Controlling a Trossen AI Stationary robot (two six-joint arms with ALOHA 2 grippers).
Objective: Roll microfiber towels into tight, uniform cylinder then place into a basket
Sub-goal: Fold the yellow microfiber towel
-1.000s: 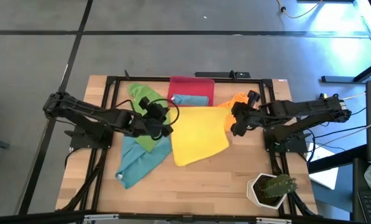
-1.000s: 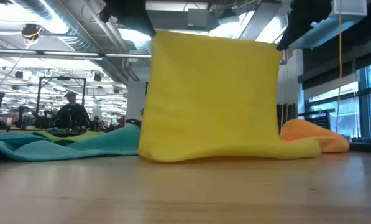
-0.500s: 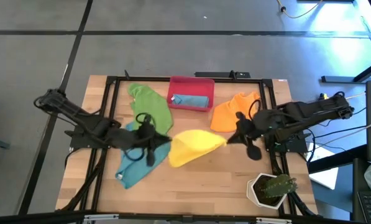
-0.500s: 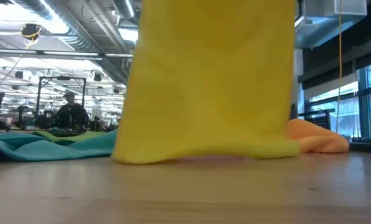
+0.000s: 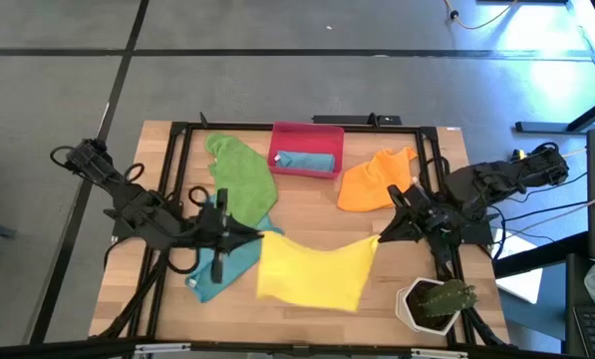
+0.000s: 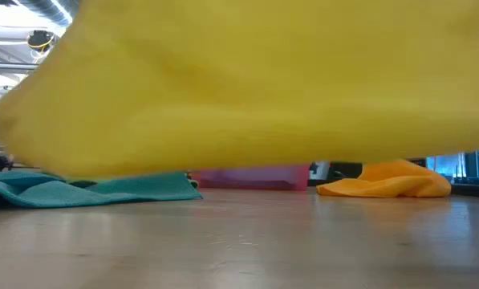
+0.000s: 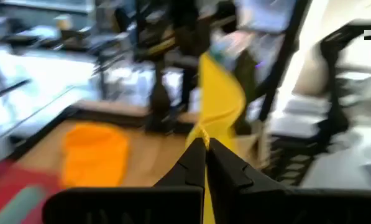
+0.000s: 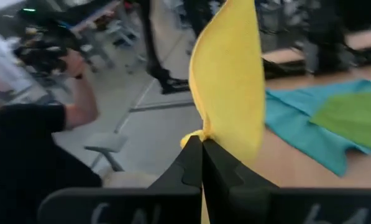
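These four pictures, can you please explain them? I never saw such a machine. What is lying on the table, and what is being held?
Two dark robot arms work at a wooden table. One picture looks down from above, one looks level across the tabletop, and two come from cameras on the wrists. The left end effector and the right end effector are each shut on a corner of the yellow towel, holding it stretched between them. Lying on the table are a green towel, a teal towel, an orange towel, a red basket holding another teal towel, and a potted cactus.
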